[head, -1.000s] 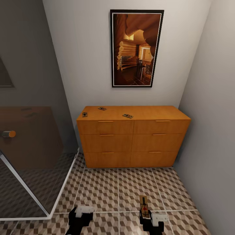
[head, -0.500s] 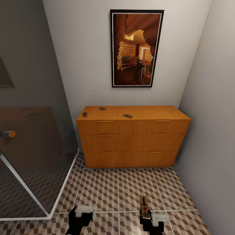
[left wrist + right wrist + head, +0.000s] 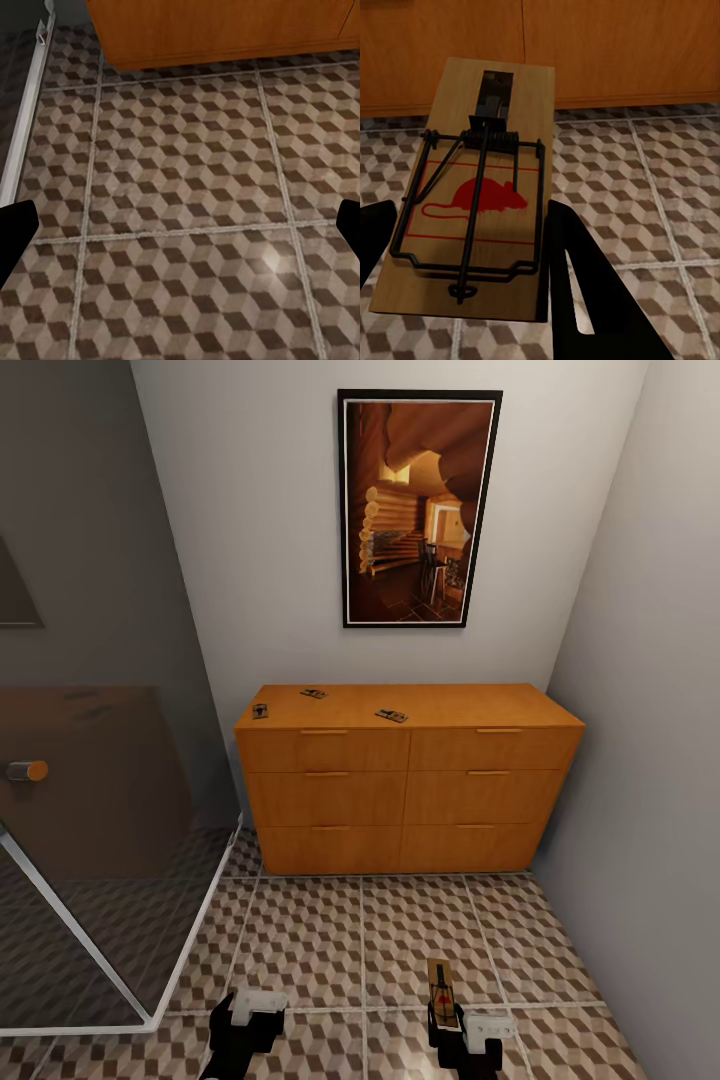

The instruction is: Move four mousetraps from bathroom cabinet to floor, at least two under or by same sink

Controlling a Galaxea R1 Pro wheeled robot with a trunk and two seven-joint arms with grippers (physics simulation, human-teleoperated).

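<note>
Meanwhile, 3 mousetraps (image 3: 391,715) dot the cabinet (image 3: 410,790) beside glass (image 3: 95,830).

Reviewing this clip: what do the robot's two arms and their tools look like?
Both arm ends are black with a white, boxy block near the wrist. The left tool and right tool look alike in the head view. In the right wrist view, the fingers are plain matte black wedges. No cables or markings show.

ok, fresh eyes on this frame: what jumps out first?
The mousetrap with its red mouse print, held in the right gripper above the cube-patterned bathroom floor. Then the orange-brown cabinet against the far wall with three mousetraps on top, under a framed log-cabin picture.
</note>
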